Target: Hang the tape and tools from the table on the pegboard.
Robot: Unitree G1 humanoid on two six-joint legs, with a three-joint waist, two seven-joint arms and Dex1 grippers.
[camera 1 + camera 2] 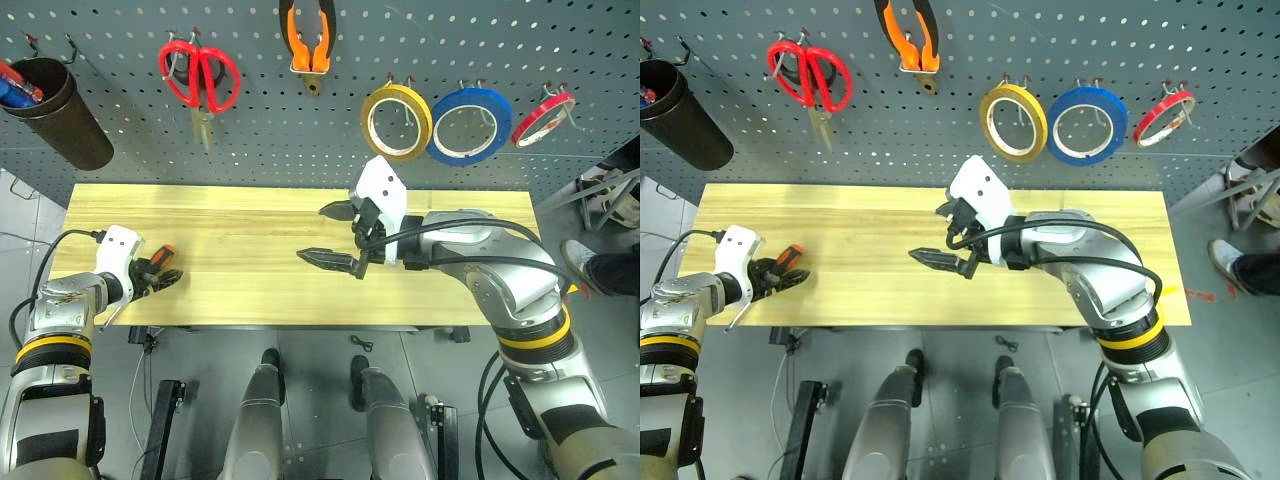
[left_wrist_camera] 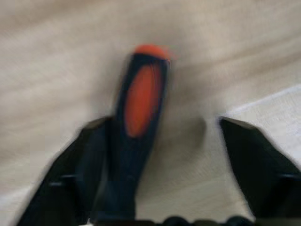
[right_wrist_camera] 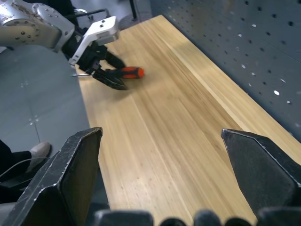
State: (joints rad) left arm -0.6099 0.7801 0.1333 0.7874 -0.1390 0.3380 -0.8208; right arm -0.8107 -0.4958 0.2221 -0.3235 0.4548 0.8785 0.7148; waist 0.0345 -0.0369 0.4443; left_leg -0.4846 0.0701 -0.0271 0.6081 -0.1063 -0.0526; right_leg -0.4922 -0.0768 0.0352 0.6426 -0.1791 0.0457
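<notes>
Screwdriver (image 1: 160,262), lying at the surface's (image 1: 250,290) front-left corner, sat between the half-closed fingers of the left end effector (image 1: 158,276), not yet gripped. Stiff and light, it probably handled best by its handle. The right end effector (image 1: 338,235) hovered wide open, empty.

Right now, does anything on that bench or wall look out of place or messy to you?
Only one thing: the screwdriver lies on the table near its left end, between the left hand's fingers, while the scissors, pliers and tape hang on the pegboard. Nothing looks spilled or broken.
</notes>
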